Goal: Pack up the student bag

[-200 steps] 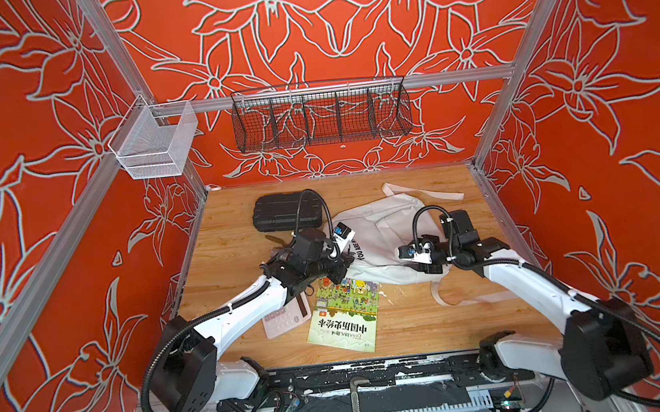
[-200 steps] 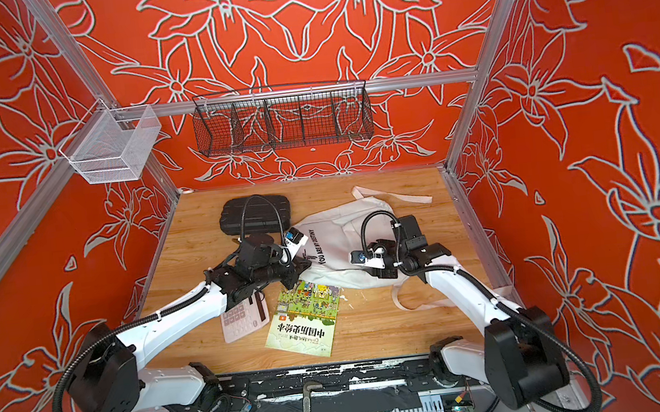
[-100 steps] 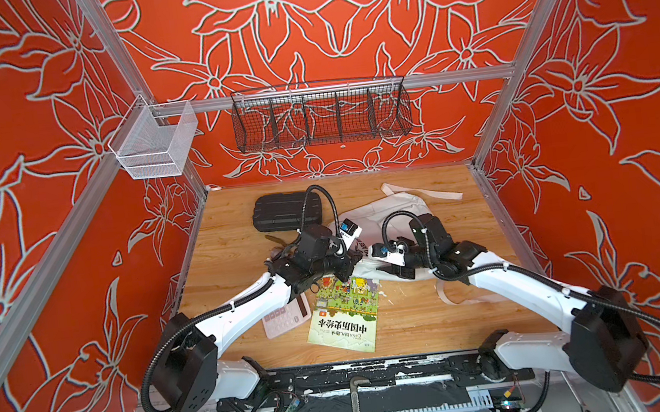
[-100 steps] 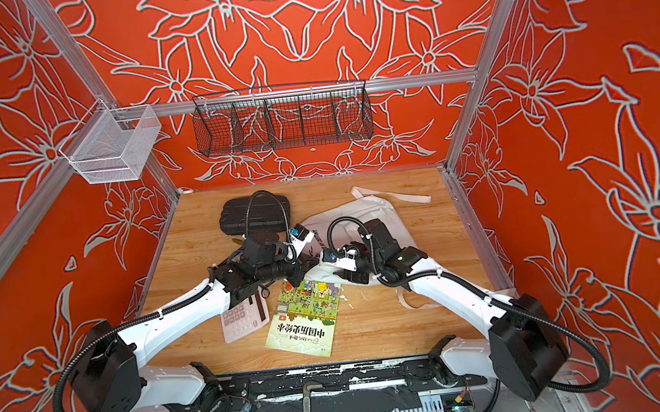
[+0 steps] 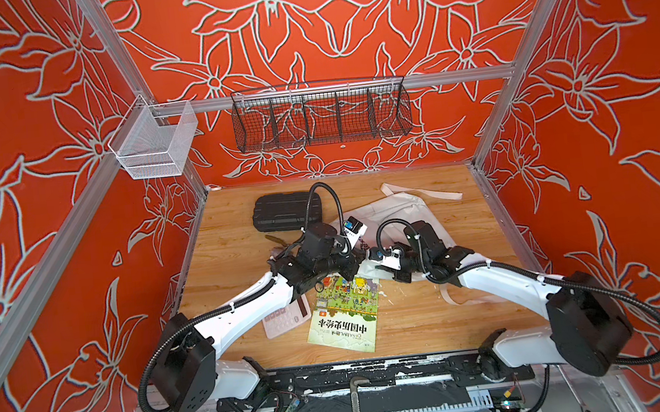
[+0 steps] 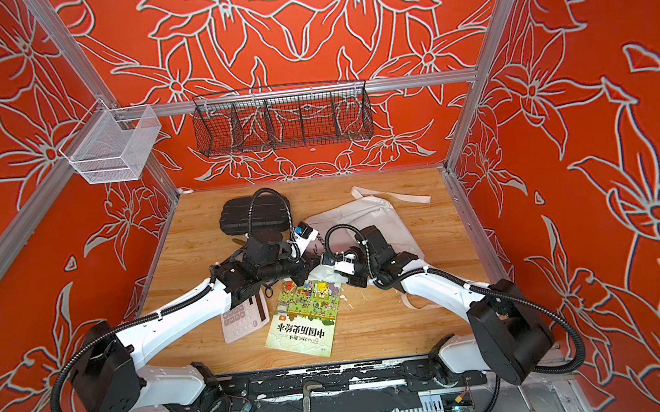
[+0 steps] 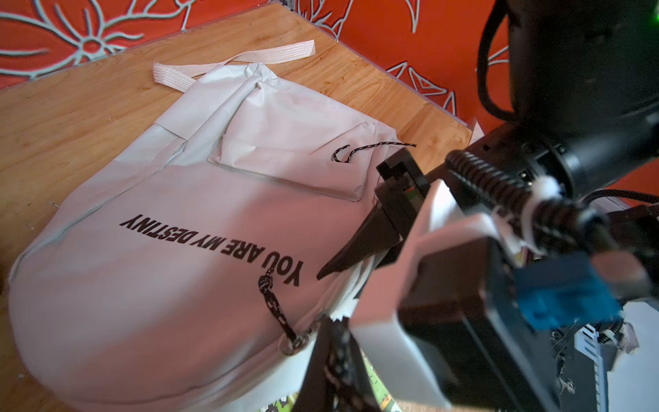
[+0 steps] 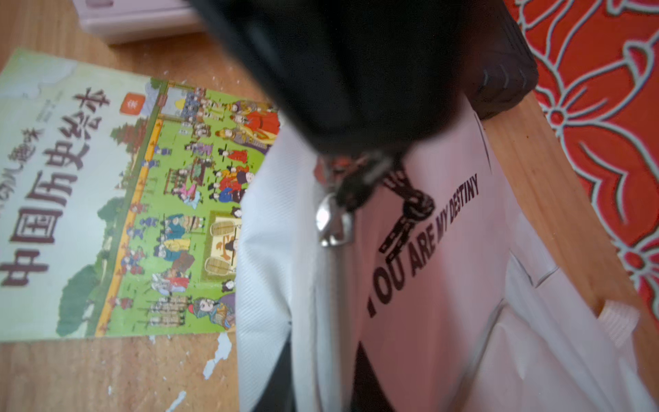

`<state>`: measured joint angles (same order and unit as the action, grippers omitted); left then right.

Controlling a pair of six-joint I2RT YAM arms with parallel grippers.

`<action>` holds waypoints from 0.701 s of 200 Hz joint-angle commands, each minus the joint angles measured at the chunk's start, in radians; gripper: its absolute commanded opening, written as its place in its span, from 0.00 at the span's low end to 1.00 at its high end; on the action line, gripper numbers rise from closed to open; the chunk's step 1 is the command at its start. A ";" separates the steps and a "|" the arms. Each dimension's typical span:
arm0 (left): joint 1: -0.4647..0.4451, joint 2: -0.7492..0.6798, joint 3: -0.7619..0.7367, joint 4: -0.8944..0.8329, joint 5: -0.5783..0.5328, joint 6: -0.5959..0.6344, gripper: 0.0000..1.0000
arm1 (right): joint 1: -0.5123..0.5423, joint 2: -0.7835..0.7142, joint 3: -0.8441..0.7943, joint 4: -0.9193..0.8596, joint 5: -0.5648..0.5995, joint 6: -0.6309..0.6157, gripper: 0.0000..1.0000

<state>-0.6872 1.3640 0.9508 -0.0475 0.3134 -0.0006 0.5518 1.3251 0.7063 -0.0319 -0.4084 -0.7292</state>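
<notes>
Take the picture book (image 5: pixel 344 314) on the wooden table (image 5: pixel 424 322) as your marker. The student bag (image 5: pixel 400 216) lies flat just behind it, printed side up, and its near edge reaches the book's far edge, where your two arms meet. Your left gripper (image 7: pixel 332 351) is pinched tight on a black zipper cord (image 7: pixel 338 362) at that edge, close to a metal slider (image 8: pixel 333 221). A second, knotted cord (image 7: pixel 271 303) lies loose on the fabric next to the "YOU" of the print. Your right gripper (image 8: pixel 322 371) comes in over the book's far right corner, its jaws drawn narrow onto a strip of the bag's white fabric (that wrist view is blurred, but the cloth plainly fills the gap). The front pocket (image 7: pixel 296 149) sits farther from the book than the print does, and a white strap (image 5: pixel 423 192) trails off beyond it. A pink calculator (image 5: pixel 286 320) lies just left of the book, partly under your left arm. A black hard case (image 5: pixel 285 211) rests behind and to the left of the book.
</notes>
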 commanded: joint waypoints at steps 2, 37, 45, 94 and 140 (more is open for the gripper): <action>-0.005 0.010 0.051 -0.007 -0.010 0.012 0.25 | 0.008 -0.057 -0.073 0.126 -0.050 -0.017 0.03; 0.001 -0.051 0.056 -0.016 -0.163 0.049 0.98 | 0.007 -0.095 -0.132 0.198 -0.082 -0.019 0.00; 0.012 -0.069 0.062 -0.031 -0.177 0.071 0.97 | 0.007 -0.100 -0.146 0.219 -0.084 -0.018 0.00; 0.141 -0.069 0.089 -0.206 -0.081 0.035 0.96 | 0.008 -0.146 -0.240 0.410 -0.062 -0.076 0.00; 0.152 0.049 0.150 -0.352 0.053 0.132 0.46 | 0.009 -0.174 -0.244 0.402 -0.078 -0.241 0.00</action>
<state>-0.5339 1.3506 1.0603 -0.2672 0.2729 0.0647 0.5522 1.1809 0.4549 0.2962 -0.4423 -0.8494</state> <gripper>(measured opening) 0.559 0.055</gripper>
